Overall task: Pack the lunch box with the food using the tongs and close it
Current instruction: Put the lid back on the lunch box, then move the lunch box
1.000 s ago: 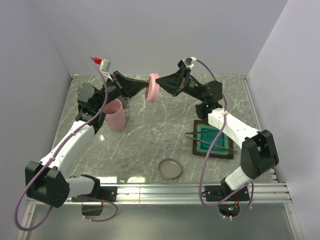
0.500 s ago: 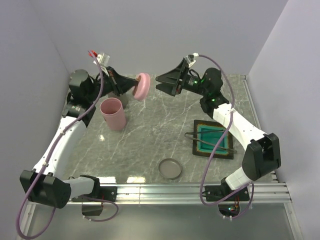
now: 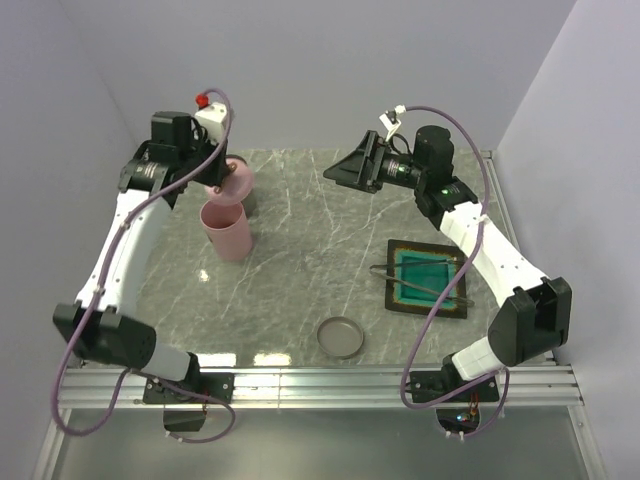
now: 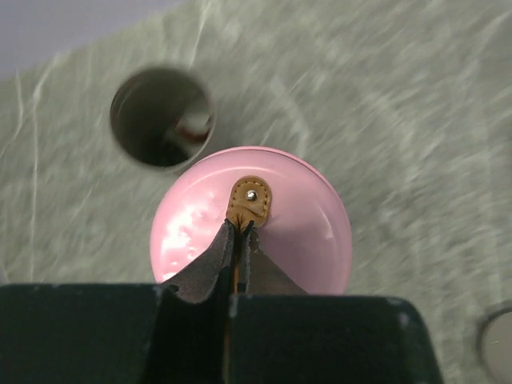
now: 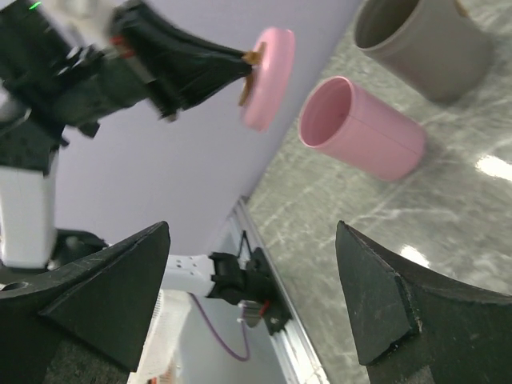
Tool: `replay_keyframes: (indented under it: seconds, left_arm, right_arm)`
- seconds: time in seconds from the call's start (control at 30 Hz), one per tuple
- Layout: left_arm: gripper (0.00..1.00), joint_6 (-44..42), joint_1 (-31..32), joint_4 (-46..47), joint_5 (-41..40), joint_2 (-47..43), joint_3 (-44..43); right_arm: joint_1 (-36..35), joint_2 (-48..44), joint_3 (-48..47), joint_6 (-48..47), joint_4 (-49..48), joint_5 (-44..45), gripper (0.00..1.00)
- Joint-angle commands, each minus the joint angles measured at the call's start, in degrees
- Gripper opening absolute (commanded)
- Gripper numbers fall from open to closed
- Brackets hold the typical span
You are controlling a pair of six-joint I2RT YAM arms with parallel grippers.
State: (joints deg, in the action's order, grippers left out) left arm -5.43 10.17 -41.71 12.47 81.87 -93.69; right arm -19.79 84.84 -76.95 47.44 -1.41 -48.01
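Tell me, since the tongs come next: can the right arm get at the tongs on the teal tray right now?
Probably yes. The right arm has its jaws open and empty, and the tongs lie uncovered across the teal tray on that arm's side.

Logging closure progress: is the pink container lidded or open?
Open: the pink container has a bare mouth; the left gripper holds the pink lid by its tan tab, clear of it.

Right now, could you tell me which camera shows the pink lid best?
The left wrist view: the lid faces it squarely, its tab pinched by the left gripper. The right wrist view shows it nearly edge-on; the top view, partly hidden by the gripper.
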Motion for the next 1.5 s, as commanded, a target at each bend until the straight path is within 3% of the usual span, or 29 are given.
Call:
replay_keyframes:
  seconds: [0.0,0.47,0.97,1.47]
  left_arm:
    - [0.0,-6.43,-1.03,-8.2,-7.98,3.03,-2.99]
    - [0.0,-6.61,-1.12,-5.93,-7.46,9.36,0.78]
    - [0.0,-6.08,-1.12,1.02,-7.55,8.75,11.24]
    - [0.0,-7.93,-1.3,0.32,-8.51,5.06,18.45]
  right_arm:
    - [0.54,-3.45,-3.47,-6.21,3.08,0.28,0.91]
    - [0.89,-3.89,-2.33,-6.75,3.7,0.2,0.91]
    - [1.33,-3.36,-1.28,-5.08,2.03,-1.3,0.91]
    - [1.77,-3.54,-1.19,-4.99,2.11,-1.83,0.91]
